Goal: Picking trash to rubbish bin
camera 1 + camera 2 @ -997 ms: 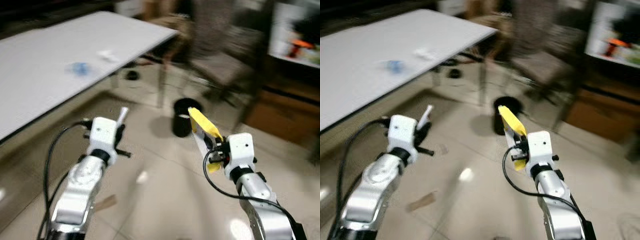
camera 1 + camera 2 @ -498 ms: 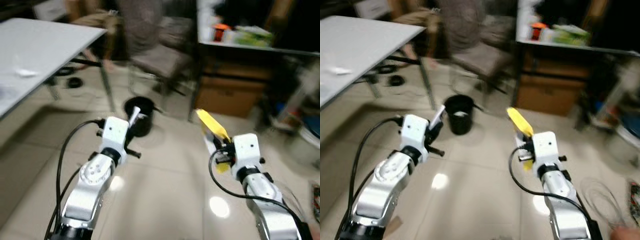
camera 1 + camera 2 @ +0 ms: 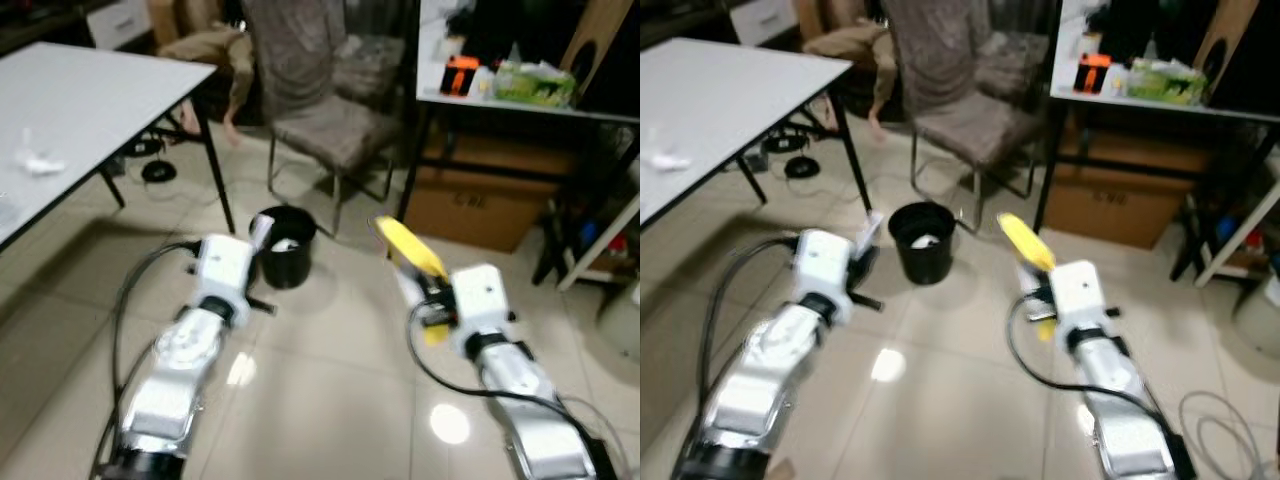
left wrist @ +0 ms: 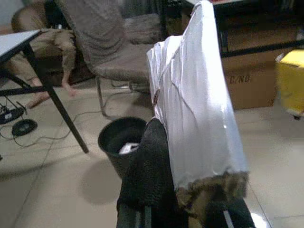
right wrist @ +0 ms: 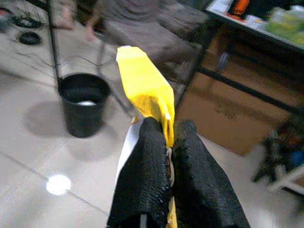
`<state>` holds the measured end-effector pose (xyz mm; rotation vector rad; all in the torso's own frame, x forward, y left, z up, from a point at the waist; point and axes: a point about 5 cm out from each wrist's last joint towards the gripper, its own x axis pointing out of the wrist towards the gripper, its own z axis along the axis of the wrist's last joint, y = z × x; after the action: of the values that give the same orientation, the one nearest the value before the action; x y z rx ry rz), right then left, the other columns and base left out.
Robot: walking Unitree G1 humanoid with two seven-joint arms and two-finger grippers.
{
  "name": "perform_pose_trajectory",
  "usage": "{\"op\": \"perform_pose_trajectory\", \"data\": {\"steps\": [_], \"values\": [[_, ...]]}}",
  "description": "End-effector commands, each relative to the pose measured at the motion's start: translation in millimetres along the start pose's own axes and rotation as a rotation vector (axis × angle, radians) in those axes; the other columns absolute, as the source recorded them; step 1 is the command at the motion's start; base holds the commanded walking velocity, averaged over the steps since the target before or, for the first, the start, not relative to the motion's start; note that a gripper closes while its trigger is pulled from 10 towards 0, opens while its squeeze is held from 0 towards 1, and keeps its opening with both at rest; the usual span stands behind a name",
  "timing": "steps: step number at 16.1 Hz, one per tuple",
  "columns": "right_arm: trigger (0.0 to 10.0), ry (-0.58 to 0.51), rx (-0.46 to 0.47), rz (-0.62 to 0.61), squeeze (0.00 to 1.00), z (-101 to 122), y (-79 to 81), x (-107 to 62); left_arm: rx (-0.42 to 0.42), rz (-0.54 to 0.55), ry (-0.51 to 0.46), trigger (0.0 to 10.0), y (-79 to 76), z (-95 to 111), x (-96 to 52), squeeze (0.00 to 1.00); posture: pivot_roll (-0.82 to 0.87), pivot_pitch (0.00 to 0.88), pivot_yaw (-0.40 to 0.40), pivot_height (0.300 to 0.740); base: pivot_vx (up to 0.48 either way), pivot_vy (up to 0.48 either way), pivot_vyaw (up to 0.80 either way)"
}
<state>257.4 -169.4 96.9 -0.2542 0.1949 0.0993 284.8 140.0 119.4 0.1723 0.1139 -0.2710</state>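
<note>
Swung round and closer since a second ago — the small round black plastic rubbish bin (image 3: 921, 242) now sits nearer the middle of the head views, just ahead of the left arm, on the glossy pale floor tiles (image 3: 330, 380) beside the black metal leg of the white-topped desk (image 3: 80, 100); no sign that the things themselves moved, only the camera. Left gripper (image 4: 185, 190) clamped on a thin white sheet of plastic or paper wrapper (image 4: 194, 109), creased, shiny, frayed brown at its lower edge, standing up stiffly between the rough black fingers (image 4: 147, 171). Right gripper (image 5: 170, 142) pinched shut on a crumpled yellow wrapper (image 5: 142, 85), glossy and folded to a blunt point, held well to the right of the bin. Probably mid-approach, nothing dropped yet. Best done by closing the remaining gap first, bringing each gripper squarely over the bin's open mouth before letting go — both pieces look light and flat, likely to flutter sideways if released from high or off-centre. White scrap already inside the bin (image 4: 128, 147). Grey fabric chair (image 3: 960, 110) and brown cardboard box (image 3: 1110, 205) stand behind, worth keeping clear of.
</note>
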Motion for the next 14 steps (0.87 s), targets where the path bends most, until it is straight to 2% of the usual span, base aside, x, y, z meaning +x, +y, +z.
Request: {"op": "perform_pose_trajectory", "data": {"steps": [1,5,8,9,10,14], "values": [[10.0,-0.025,0.000,0.022,0.00,5.1,6.6,1.9,0.017,0.036,0.000,10.0,11.3,-0.4,-1.0,0.00,-0.15,0.015,-0.008,0.740,0.390,0.000,0.00],[10.0,-0.001,-0.026,0.094,0.00,-0.2,14.8,1.8,0.014,0.043,0.011,10.0,11.6,-3.6,-1.6,0.00,-0.15,0.008,-0.008,0.740,0.394,0.000,0.00],[10.0,0.004,-0.042,0.108,0.00,-2.9,18.2,2.8,0.013,0.044,0.012,10.0,11.8,-4.6,-2.0,0.00,-0.14,0.003,-0.015,0.740,0.400,0.000,0.80],[10.0,0.000,-0.042,0.116,0.00,-2.4,19.4,3.4,0.014,0.046,0.013,10.0,12.2,-4.9,-2.2,0.00,-0.14,0.003,-0.015,0.740,0.401,0.000,0.00],[10.0,-0.001,-0.004,0.118,0.00,-2.7,20.1,3.8,0.017,0.044,0.015,10.0,12.1,-5.3,-2.6,0.00,-0.14,0.003,-0.015,0.740,0.405,0.000,0.00],[10.0,0.006,-0.015,0.126,0.00,-6.3,21.4,3.0,0.020,0.031,0.019,10.0,9.6,-6.6,-2.3,0.00,-0.14,0.000,-0.018,0.740,0.405,0.000,0.00]]}}
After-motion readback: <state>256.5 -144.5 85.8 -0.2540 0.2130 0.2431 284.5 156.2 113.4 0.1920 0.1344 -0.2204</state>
